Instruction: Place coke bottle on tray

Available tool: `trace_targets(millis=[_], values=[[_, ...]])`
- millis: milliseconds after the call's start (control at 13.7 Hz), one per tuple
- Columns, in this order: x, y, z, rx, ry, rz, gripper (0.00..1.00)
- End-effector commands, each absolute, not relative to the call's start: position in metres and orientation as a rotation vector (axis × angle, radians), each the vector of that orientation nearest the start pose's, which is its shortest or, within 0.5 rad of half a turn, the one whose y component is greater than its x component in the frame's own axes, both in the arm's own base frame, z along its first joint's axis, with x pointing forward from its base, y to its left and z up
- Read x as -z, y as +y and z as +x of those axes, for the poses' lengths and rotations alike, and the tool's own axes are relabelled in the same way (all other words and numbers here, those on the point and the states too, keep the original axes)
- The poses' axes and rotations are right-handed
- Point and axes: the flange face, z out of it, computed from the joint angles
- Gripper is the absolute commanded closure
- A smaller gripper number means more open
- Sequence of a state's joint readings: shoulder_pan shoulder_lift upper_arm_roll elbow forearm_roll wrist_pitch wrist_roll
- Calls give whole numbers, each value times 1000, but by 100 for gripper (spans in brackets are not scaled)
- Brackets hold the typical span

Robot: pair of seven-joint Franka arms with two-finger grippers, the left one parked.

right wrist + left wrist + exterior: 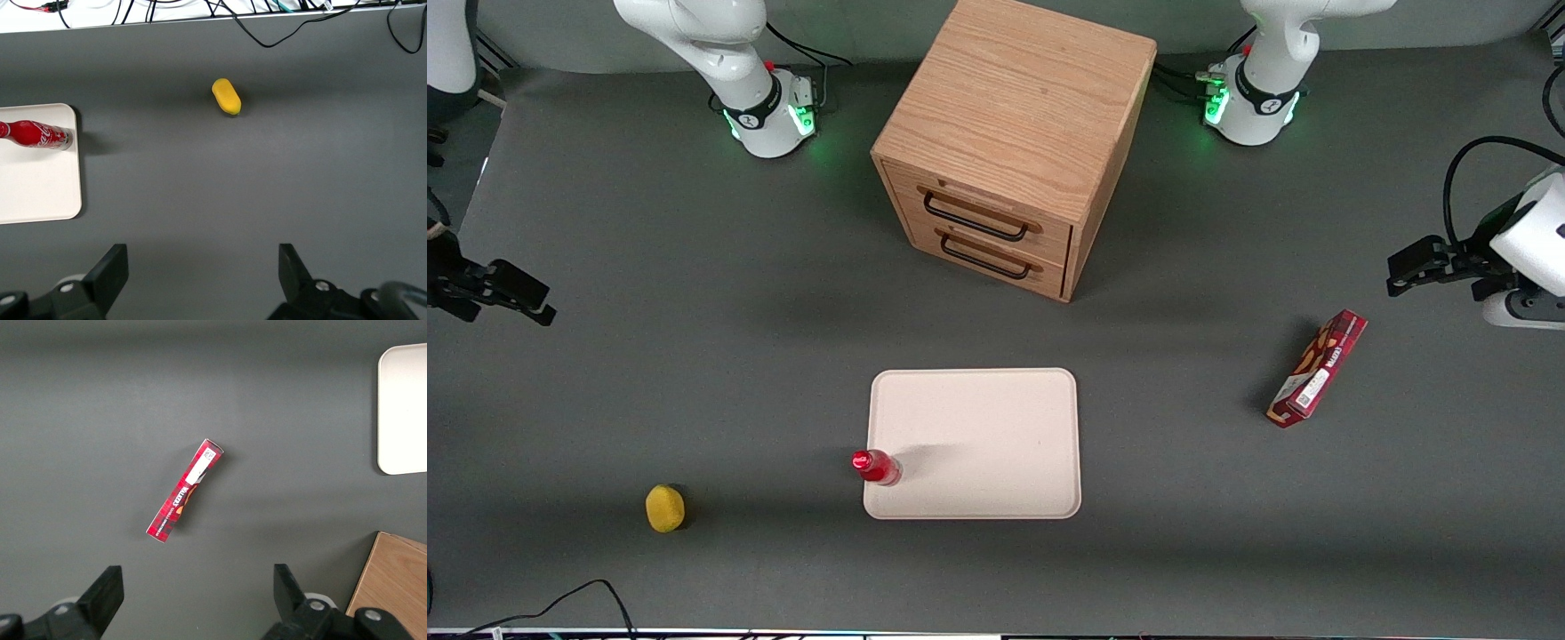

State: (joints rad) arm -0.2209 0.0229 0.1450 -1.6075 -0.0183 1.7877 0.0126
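Note:
The coke bottle (pixel 877 467), small, glossy red and red-capped, stands on the pale cream tray (pixel 978 436), at the tray corner nearest the front camera on the working arm's side. The right wrist view shows the coke bottle (pixel 37 135) on that same corner of the tray (pixel 33 187). My right gripper (pixel 534 298) hangs well away from the tray, at the working arm's end of the table, farther from the front camera than the bottle. In its own view the gripper (pixel 200 257) is open with only bare table between its fingers.
A yellow rounded object (pixel 665 508) (pixel 227 97) lies near the front edge, toward the working arm's end. A wooden drawer cabinet (pixel 1014 133) stands farther from the camera than the tray. A flat dark-red snack box (pixel 1318 368) (pixel 185 490) lies toward the parked arm's end.

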Motion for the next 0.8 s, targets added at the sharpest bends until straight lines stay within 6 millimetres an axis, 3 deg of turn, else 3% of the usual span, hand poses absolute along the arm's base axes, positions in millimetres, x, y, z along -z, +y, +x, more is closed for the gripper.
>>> trace_targets(millis=[0,732], values=[[-624,-45,573,241,88,-3132,0],[-623,-34,577,215,78,-3128,0]])
